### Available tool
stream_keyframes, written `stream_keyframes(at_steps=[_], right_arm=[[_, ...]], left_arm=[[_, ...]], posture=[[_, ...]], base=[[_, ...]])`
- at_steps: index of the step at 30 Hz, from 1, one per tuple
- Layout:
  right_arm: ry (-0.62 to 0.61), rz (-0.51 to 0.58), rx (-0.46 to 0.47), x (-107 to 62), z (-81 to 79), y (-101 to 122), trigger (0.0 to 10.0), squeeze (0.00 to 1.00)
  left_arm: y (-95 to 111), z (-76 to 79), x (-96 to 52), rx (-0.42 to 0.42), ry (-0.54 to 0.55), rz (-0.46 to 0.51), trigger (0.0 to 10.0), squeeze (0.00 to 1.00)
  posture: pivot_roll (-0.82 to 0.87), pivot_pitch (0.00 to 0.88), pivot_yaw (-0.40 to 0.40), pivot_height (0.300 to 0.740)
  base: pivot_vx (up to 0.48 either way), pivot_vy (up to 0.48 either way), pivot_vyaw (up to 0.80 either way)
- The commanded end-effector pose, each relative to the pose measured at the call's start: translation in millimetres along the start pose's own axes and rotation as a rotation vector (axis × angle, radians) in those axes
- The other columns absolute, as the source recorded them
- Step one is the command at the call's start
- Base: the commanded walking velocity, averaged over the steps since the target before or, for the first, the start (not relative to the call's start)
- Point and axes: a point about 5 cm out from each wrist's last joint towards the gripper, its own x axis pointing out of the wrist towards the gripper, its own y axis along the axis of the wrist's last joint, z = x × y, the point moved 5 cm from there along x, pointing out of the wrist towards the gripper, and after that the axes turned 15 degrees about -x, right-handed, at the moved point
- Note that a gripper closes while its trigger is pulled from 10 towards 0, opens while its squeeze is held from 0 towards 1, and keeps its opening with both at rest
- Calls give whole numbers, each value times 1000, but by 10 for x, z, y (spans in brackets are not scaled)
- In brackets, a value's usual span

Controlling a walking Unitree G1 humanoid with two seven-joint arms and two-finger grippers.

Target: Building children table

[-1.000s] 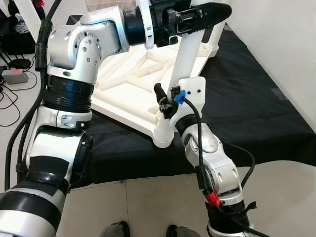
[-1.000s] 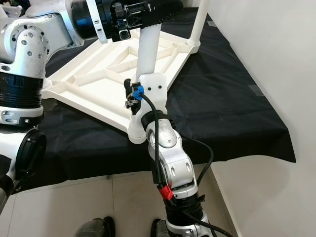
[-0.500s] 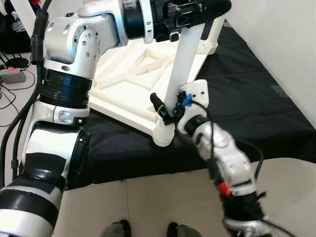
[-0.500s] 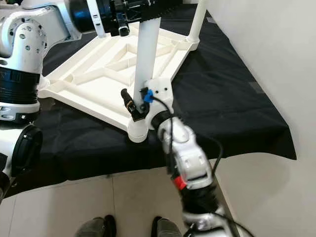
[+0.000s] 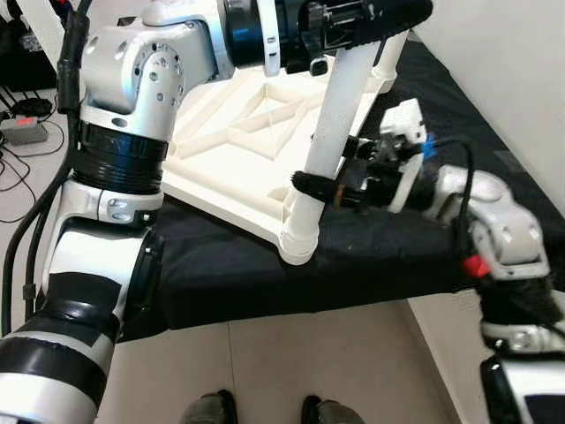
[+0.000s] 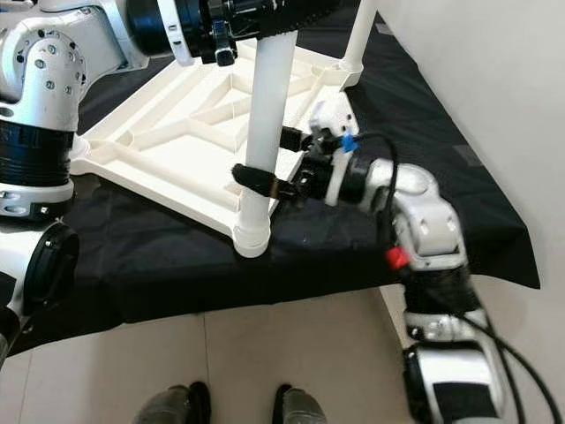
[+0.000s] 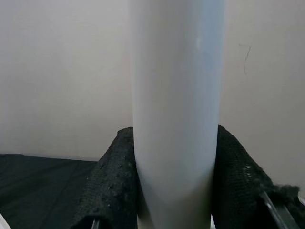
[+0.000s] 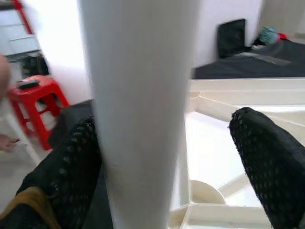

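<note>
In the left eye view, an upturned white children's table top (image 5: 234, 155) lies ribbed side up on a black cloth (image 5: 424, 212) covering the table. A white table leg (image 5: 328, 132) stands upright in the socket at the top's near corner. The left pincer (image 5: 375, 16) reaches in from the left and grasps the leg high up, its black fingers pressed to either side. The right pincer (image 5: 331, 170) comes in from the right, lower down, with one finger (image 5: 316, 184) lying across the near side of the leg.

In the right eye view, a second white leg (image 6: 360, 31) stands at the far corner of the top, near the pale wall (image 6: 477, 79). A person's feet (image 6: 234, 406) stand on the tiled floor (image 6: 229, 353) at the near edge.

In the left wrist view, the leg fills the middle, with a textured black finger (image 7: 112, 183) hugging each side, clenched on it.

In the right wrist view, the leg runs between the two fingers (image 8: 69, 171); one touches it, the other stands apart, so the pincer is released around the leg. A red stool (image 8: 35, 102) stands beyond.
</note>
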Motion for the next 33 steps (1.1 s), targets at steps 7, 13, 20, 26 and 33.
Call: stream_keyframes(at_steps=[7,13,20,26,33], right_arm=[[80,63,16,-42,56,69,0,0],[185,133,37,-64,-51,100,0,0],[235,160,43,-85,-54,112,0,0],[184,128,23,-34,-104,14,0,0],[-23,70,-43,20,-182,-95,0,0]], left_arm=[[-229,-87,-15,-31,40,-93,0,0],[-239,-69,4,-26,31,-102,0,0],[-248,-56,16,-15,24,-107,0,0],[-247,-15,28,-9,1,-98,0,0],[-85,2,-93,-21,23,-16,10000,1000]], posture=[[3,207,-39,740],[6,201,-34,740],[0,197,-31,740],[-7,195,-26,740],[-16,204,-28,740]], base=[[0,0,0],[0,0,0],[0,0,0],[0,0,0],[0,0,0]])
